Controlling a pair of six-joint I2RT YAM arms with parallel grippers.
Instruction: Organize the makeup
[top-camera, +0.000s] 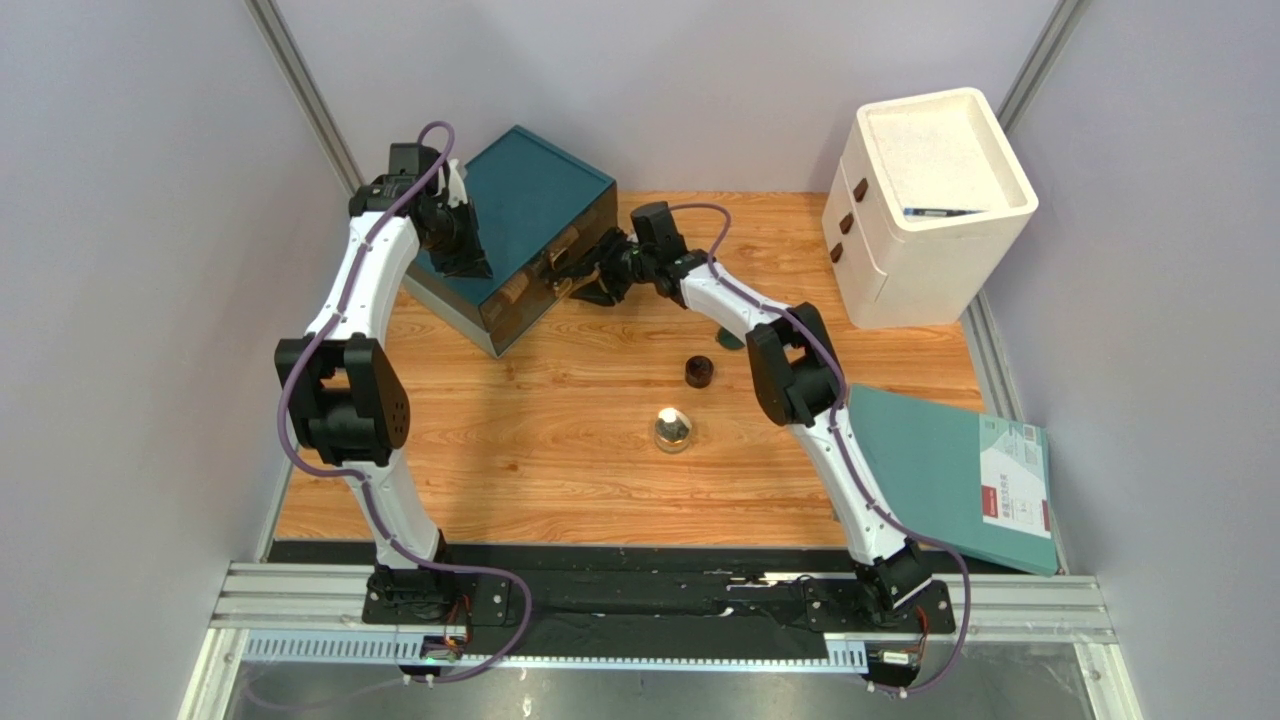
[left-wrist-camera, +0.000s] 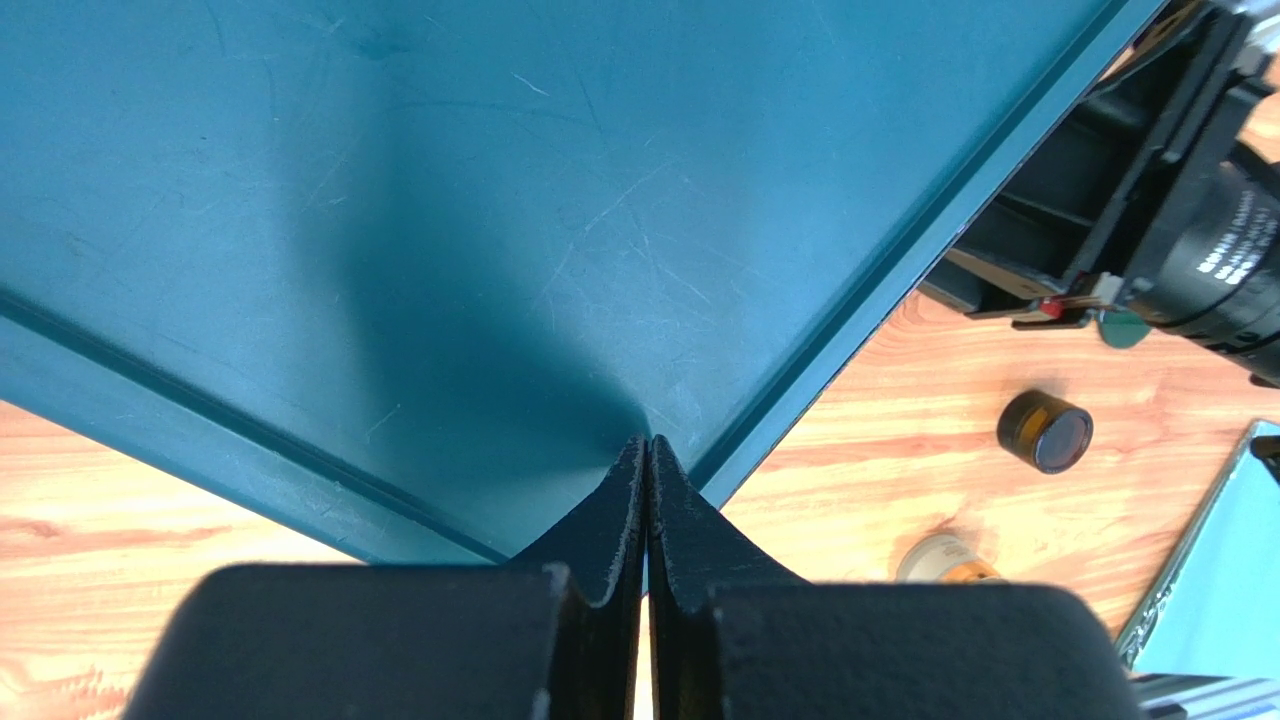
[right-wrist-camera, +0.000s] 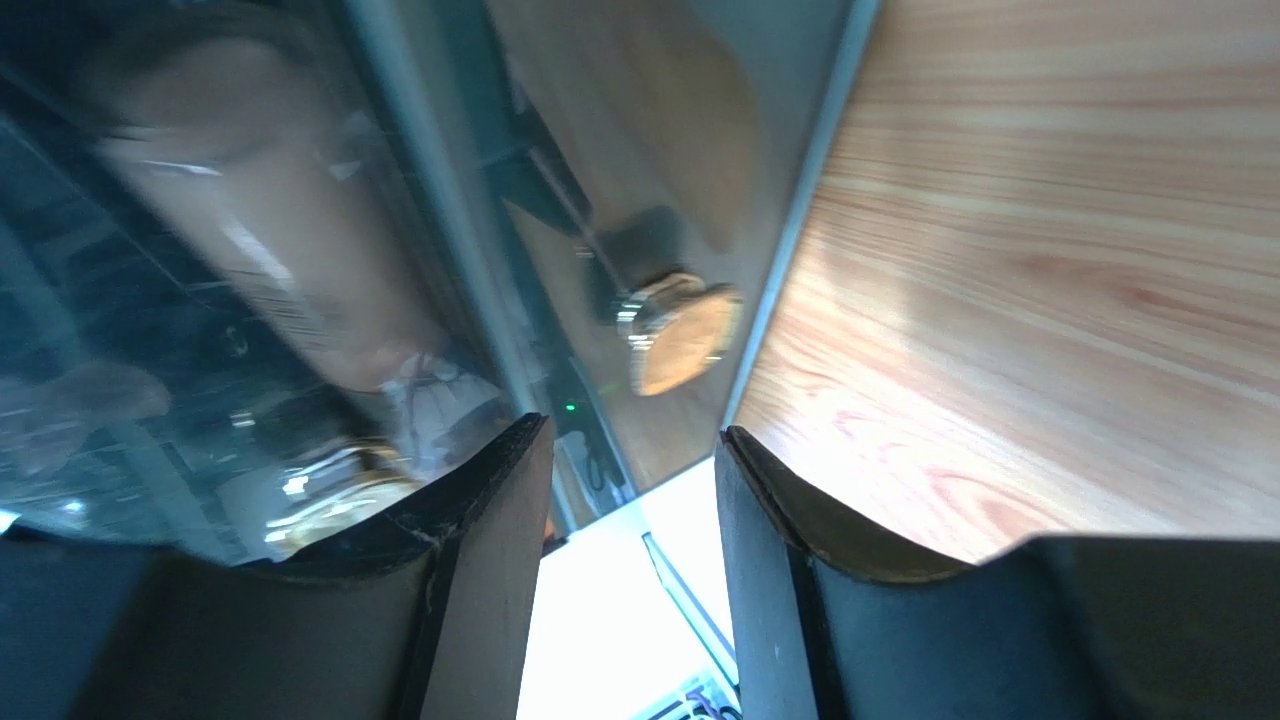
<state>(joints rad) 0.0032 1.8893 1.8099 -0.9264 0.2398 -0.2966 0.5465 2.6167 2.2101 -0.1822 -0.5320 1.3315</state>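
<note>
The dark brown round jar (top-camera: 699, 371) and the gold round compact (top-camera: 672, 432) stand on the wooden table in the middle; both also show in the left wrist view, the jar (left-wrist-camera: 1044, 432) and the compact (left-wrist-camera: 947, 558). A dark green piece (top-camera: 729, 342) lies partly hidden behind the right arm. My left gripper (top-camera: 458, 248) is shut and empty, its tips (left-wrist-camera: 648, 443) resting over the teal box's top. My right gripper (top-camera: 579, 281) is open and empty at the box's front (right-wrist-camera: 624, 450). A beige tube (right-wrist-camera: 286, 255) shows behind the clear drawer front. Other cosmetics show there too.
The teal drawer box (top-camera: 526, 195) stands at the back left. The white drawer cabinet (top-camera: 917, 225) stands at the back right. A teal folder (top-camera: 947, 465) lies at the right edge beside the right arm. The drawer front reflects the jar and compact.
</note>
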